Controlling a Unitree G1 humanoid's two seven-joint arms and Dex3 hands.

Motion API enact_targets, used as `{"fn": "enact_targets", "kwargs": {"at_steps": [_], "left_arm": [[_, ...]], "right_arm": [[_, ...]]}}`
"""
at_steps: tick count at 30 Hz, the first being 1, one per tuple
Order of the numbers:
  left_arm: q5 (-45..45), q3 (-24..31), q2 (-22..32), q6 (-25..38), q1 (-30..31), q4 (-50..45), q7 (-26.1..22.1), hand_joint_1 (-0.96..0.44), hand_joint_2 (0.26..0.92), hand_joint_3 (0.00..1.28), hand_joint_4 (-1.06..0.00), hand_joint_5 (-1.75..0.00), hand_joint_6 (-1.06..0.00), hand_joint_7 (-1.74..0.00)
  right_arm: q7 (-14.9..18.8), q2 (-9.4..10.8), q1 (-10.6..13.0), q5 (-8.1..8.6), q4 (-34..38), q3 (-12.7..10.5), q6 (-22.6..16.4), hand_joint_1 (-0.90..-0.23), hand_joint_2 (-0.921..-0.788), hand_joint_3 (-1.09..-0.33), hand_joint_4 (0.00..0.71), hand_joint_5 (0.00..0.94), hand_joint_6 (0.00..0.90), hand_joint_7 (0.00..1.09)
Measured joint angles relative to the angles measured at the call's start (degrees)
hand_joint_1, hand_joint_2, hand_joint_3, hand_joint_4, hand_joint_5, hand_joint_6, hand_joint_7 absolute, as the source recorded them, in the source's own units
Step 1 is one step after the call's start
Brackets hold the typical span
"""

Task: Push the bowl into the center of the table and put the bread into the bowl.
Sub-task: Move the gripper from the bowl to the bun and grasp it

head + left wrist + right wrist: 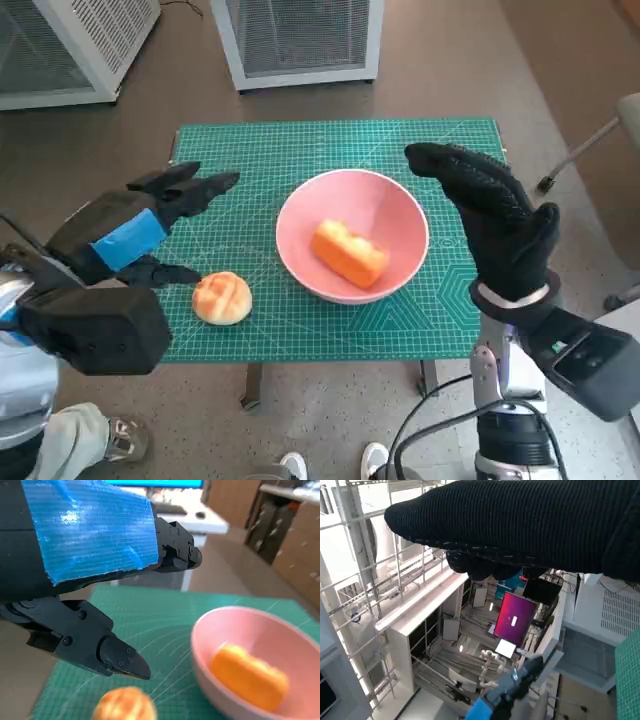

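Note:
A pink bowl [352,235] stands near the middle of the green mat, and in it lies an orange oblong piece of bread [348,253]. The left wrist view shows the same bowl [255,655] and bread [249,676]. A round golden bun [222,298] lies on the mat to the left of the bowl, also seen as the bun [124,705] under the left fingers. My left hand [150,225] hovers open above the mat beside the bun, holding nothing. My right hand [490,215] is raised open just right of the bowl, empty.
The green cutting mat [250,160] covers the small table. White cabinets [300,40] stand on the floor beyond it. A chair leg [580,150] shows at the right, and a person's shoes [290,465] show below the table's front edge.

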Motion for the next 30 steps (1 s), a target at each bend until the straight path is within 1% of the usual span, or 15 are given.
{"fn": "enact_targets", "kwargs": {"at_steps": [5,12,23,30], "left_arm": [[-0.65,0.19,0.68,0.00,2.07,0.32,-0.04,-0.11,0.751,0.00,-0.13,0.00,-0.26,-0.03],[-0.43,-1.07,0.81,0.27,4.29,1.55,0.04,-0.12,0.747,0.00,-0.14,0.00,-0.28,-0.03],[1.55,-5.83,-0.22,0.37,4.84,5.25,1.88,-0.15,0.749,0.00,-0.16,-0.01,-0.29,-0.02],[2.32,-10.16,-1.47,-0.19,4.74,8.96,2.31,-0.16,0.751,0.00,-0.16,0.00,-0.30,-0.01]], "right_arm": [[0.00,0.01,-0.01,-0.02,0.02,0.01,0.16,-0.400,-0.921,-0.456,0.368,0.000,0.004,0.69],[0.00,-0.01,-0.02,-0.03,0.03,0.00,0.21,-0.400,-0.921,-0.461,0.367,0.000,0.002,0.69],[0.01,-0.42,-0.03,0.00,-0.02,-0.12,0.42,-0.405,-0.921,-0.459,0.368,0.001,0.005,0.69],[0.02,-0.85,0.07,0.11,-0.62,-0.16,0.59,-0.421,-0.921,-0.453,0.368,0.001,0.009,0.68]]}}
